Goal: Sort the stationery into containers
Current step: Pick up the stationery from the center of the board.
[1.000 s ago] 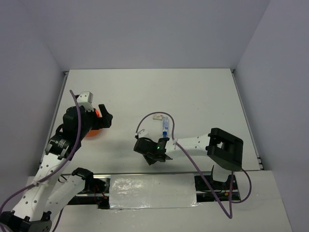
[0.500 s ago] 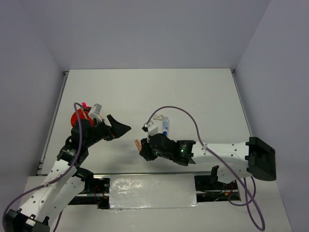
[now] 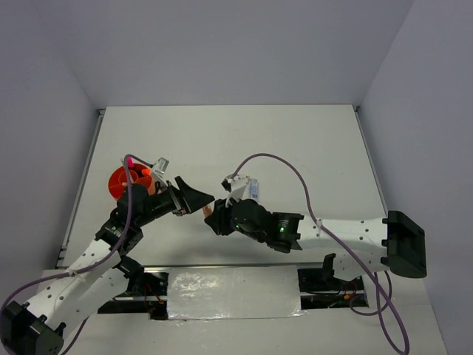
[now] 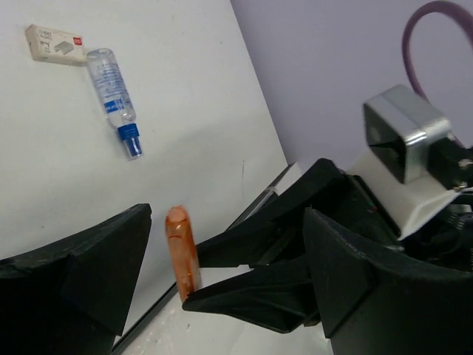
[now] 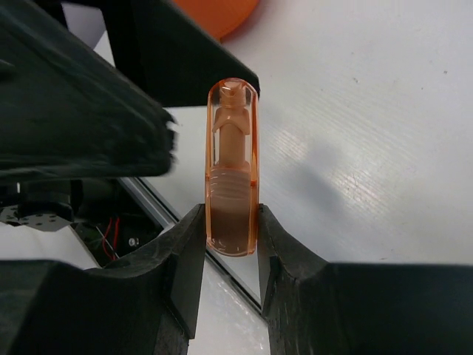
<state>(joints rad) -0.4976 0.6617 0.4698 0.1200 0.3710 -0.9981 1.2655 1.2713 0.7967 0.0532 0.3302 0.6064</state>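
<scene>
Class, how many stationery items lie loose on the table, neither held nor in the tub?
2: a white block and a clear blue-capped bottle beside it, on the table. The right arm may hide others.

The left arm [image 3: 74, 285] and right arm [image 3: 355, 231] are white links dotted with small dark holes, joined by black housings, each carrying a purple cable [image 3: 275, 164]. The left gripper [image 4: 225, 229] and right gripper [image 5: 231, 222] have matte black wedge-shaped fingers. A green light [image 3: 281, 230] glows on the right wrist.
</scene>
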